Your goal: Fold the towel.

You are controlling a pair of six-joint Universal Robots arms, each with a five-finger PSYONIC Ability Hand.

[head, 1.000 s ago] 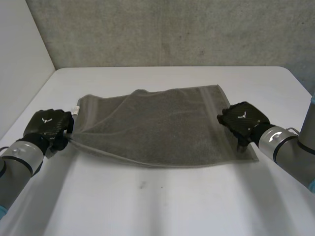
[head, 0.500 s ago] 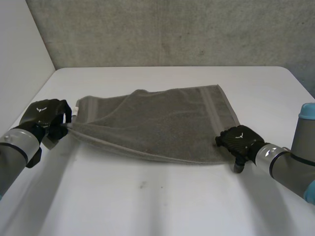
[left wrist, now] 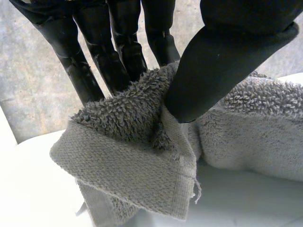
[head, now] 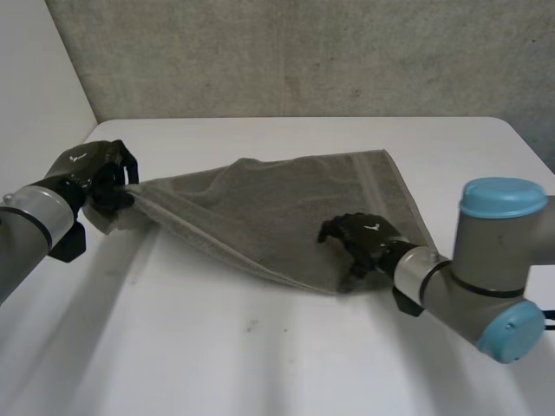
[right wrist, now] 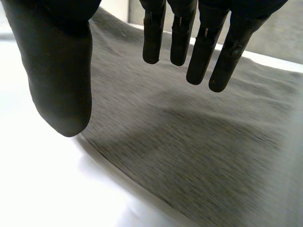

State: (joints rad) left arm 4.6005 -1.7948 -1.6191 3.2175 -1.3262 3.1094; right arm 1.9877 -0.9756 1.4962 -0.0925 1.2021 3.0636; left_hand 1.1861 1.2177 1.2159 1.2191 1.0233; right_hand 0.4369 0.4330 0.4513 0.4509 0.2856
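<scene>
Left hand (head: 91, 173) pinched grey towel's (head: 277, 212) left corner between thumb and fingers, raised off white table (head: 260, 355)
Right hand (head: 360, 243) hung over towel's near edge, fingers spread, gripping nothing; towel's far right corner lay flat

On the table (head: 260, 364), across its middle, in front of the wall (head: 303, 52) behind: the towel (head: 277, 217). At the towel's left corner, the left hand (head: 87, 169), with the corner pinched between thumb and fingers (left wrist: 118, 47) and held up off the tabletop. From there, slanting down to the right and flat on the table at its right end. Over the towel's near edge, right of the middle, the right hand (head: 360, 243) — thumb and fingers (right wrist: 201, 52) apart above the cloth, closed on nothing.
</scene>
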